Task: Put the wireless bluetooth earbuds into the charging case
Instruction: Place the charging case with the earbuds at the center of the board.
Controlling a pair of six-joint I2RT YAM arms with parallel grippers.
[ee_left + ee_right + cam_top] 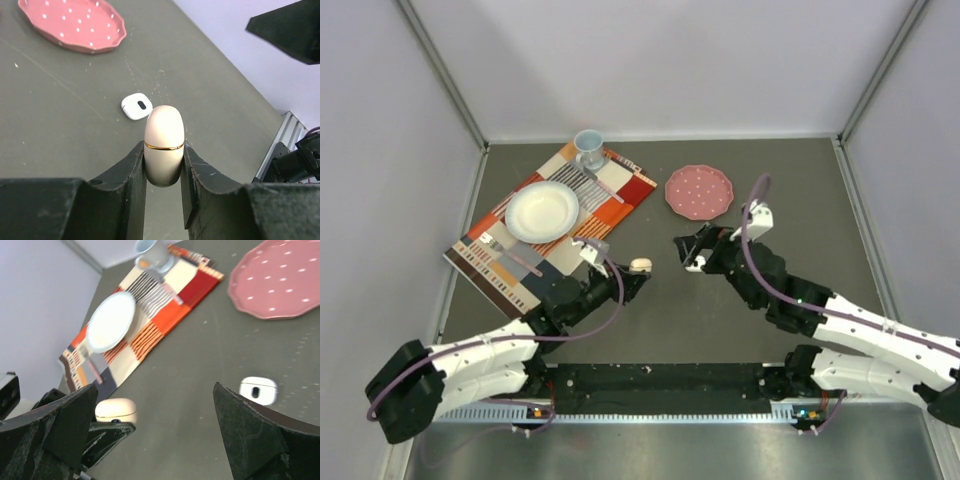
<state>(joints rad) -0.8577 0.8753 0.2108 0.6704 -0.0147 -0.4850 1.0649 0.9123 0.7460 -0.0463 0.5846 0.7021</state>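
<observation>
The charging case (163,145), a pale peach egg shape with a thin gold seam round its middle, is clamped between the two fingers of the left gripper (164,149). The fingers pinch it at and below the seam, so the rounded end sticks out past their tips. It looks closed. From above it sits a little left of the table's middle, just off the near right edge of the placemat (625,192).

A white case (136,105), flatter, with a dark oval mark on top, lies on the dark table to the right of the peach one. The right gripper (155,405) hangs by it with its jaws wide apart and nothing between them. In that arm's own camera the white case shows close beside one finger; I cannot tell if they touch.

By count there are two cases. At the far side is one pink plate (699,192) dotted with white. To the far left, one white plate (542,211) and one pale blue cup (588,147) rest on the single patterned placemat.
</observation>
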